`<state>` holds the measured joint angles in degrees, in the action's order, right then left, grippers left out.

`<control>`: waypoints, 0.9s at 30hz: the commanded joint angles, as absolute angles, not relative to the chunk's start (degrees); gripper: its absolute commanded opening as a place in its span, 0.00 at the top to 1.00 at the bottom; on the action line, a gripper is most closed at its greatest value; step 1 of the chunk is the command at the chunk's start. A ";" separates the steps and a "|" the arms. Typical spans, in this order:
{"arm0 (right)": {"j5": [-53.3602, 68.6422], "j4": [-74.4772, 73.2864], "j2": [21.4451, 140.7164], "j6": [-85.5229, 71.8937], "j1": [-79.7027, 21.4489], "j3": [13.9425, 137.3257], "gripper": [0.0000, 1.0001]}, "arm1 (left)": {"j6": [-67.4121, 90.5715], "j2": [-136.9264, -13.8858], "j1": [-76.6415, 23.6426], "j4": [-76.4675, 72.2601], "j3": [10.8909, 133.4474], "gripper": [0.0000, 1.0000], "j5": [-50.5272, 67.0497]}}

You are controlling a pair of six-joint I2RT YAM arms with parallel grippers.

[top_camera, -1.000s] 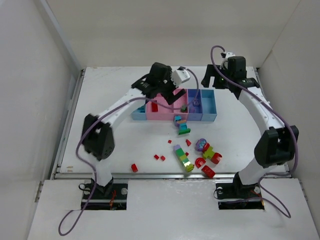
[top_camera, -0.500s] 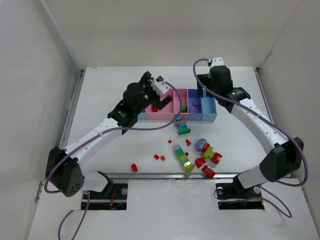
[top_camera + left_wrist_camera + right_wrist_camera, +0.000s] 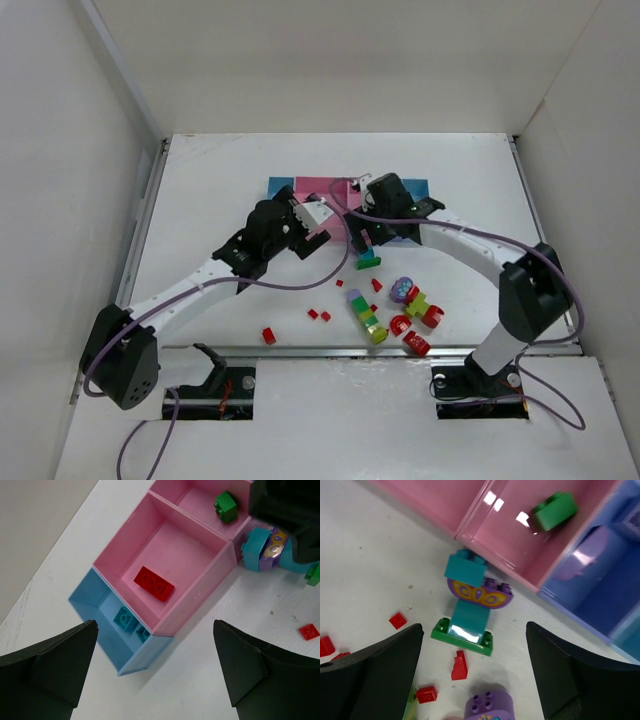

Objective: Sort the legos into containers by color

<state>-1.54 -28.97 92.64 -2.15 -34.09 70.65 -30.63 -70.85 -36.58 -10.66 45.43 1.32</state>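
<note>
Your white table [image 3: 200, 200] holds everything. The containers [image 3: 196, 599] lie across its middle. The left arm [image 3: 200, 280] reaches over the containers' left end and the right arm [image 3: 470, 245] over their right half, so from above most of the row is hidden.

Your left gripper [image 3: 154, 625] hangs above the near wall of the containers, where the light blue end bin [image 3: 107, 605] meets the wide pink bin [image 3: 170, 545]. Its fingers are spread wide with nothing between them.

Your right gripper [image 3: 474, 626] hangs just off the containers' near side, fingers also released and wide apart. Beneath it lies a teal, purple and green cluster [image 3: 467, 620], just beside the wall of the narrower pink bin [image 3: 510, 535]. Neither finger touches it.

The legos already in the containers:
- Two teal bricks [image 3: 125, 617] are in the light blue end bin.
- A red brick [image 3: 154, 583] is in the wide pink bin.
- A green brick [image 3: 552, 511] is in the narrower pink bin.
- A blurred purple piece [image 3: 585, 555] is in the purple-blue bin [image 3: 600, 595].

Loose on the table, all on the containers' near side:
- A tall multicolour stack [image 3: 367, 315] lies well clear of the containers.
- A round purple piece [image 3: 403, 290] lies closer to them, with a red and yellow-green cluster [image 3: 420, 305] at its near side.
- A lone red brick [image 3: 268, 335] lies farthest out, off to the left.
- Tiny red bits [image 3: 397, 620] are scattered around the cluster under your right gripper.
</note>
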 commanded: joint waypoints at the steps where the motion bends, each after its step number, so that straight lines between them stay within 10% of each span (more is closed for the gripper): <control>1: 2.90 -26.20 95.27 -1.32 -34.54 70.75 0.12 | -29.44 -67.24 -36.04 -14.15 43.95 0.00 -0.35; 16: -0.79 -27.50 104.76 -5.01 -35.60 73.21 0.34 | -28.39 -63.28 -34.28 -17.66 39.03 0.00 0.18; 22: -0.79 -28.04 102.58 -3.96 -35.60 72.69 0.81 | -28.39 -62.75 -34.28 -17.67 39.02 0.00 1.23; 27: 1.93 -28.04 96.34 -0.54 -35.60 71.55 0.98 | -29.26 -62.75 -34.28 -17.67 39.02 0.03 3.06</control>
<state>0.23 -28.95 102.87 -3.33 -34.98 70.83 -29.47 -64.71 -34.39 -14.79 39.24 0.91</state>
